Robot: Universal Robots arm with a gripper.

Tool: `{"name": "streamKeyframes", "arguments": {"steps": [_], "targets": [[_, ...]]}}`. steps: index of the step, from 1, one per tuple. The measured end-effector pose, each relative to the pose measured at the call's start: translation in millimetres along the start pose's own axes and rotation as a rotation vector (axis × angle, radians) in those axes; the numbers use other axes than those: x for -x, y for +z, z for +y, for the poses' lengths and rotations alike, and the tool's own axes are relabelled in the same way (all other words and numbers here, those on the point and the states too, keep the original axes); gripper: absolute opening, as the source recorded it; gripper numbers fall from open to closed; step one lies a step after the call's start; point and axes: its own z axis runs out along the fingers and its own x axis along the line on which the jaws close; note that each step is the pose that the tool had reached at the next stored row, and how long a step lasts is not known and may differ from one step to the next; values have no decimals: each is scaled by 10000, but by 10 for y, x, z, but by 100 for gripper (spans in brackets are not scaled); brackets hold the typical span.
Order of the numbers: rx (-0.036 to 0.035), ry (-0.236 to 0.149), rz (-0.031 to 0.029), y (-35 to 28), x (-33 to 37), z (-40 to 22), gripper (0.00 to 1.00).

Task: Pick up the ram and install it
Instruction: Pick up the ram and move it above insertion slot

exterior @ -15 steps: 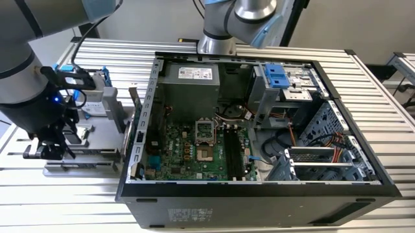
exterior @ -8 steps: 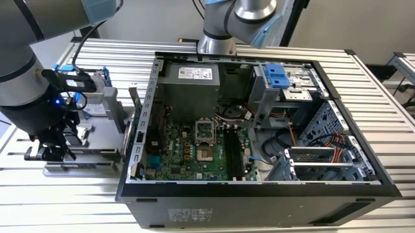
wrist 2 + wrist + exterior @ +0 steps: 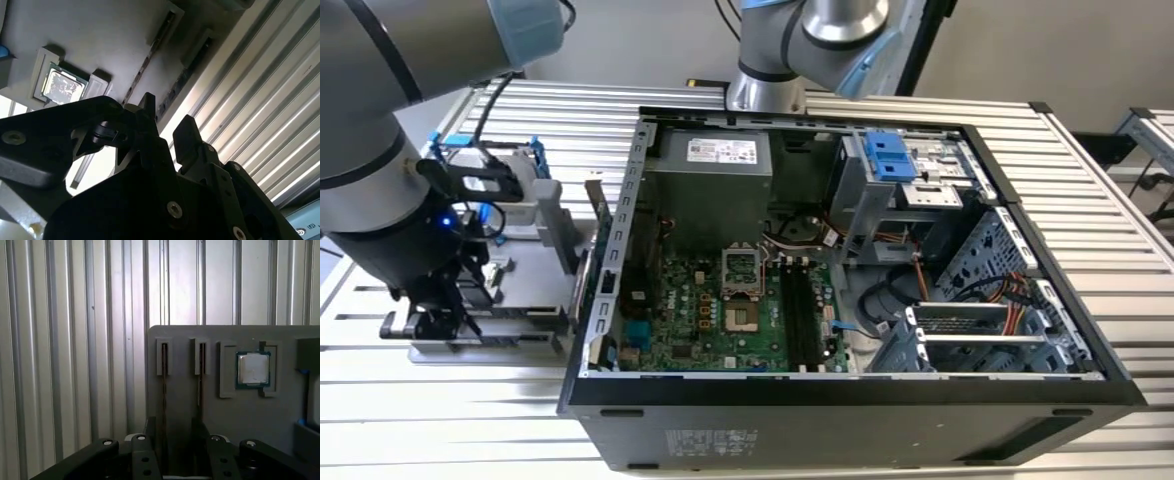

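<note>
I see my gripper [image 3: 174,432] open, poised over the ram [image 3: 164,390] standing edgewise in the grey tray [image 3: 240,417].

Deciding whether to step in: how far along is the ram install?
Nothing installed yet: the long black motherboard slots look empty. In hand: the open gripper hangs at the grey holder, seemingly straddling one ram standing in its groove, not clamped. Left: the whole pick-up and install.
</note>
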Motion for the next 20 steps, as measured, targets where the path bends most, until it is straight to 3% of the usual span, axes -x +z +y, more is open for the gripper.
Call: {"name": "streamKeyframes", "arguments": {"steps": [11,20], "targets": [[11,-244,3,193,-17,0,100],[11,-222,86,315,-32,15,100]]}}
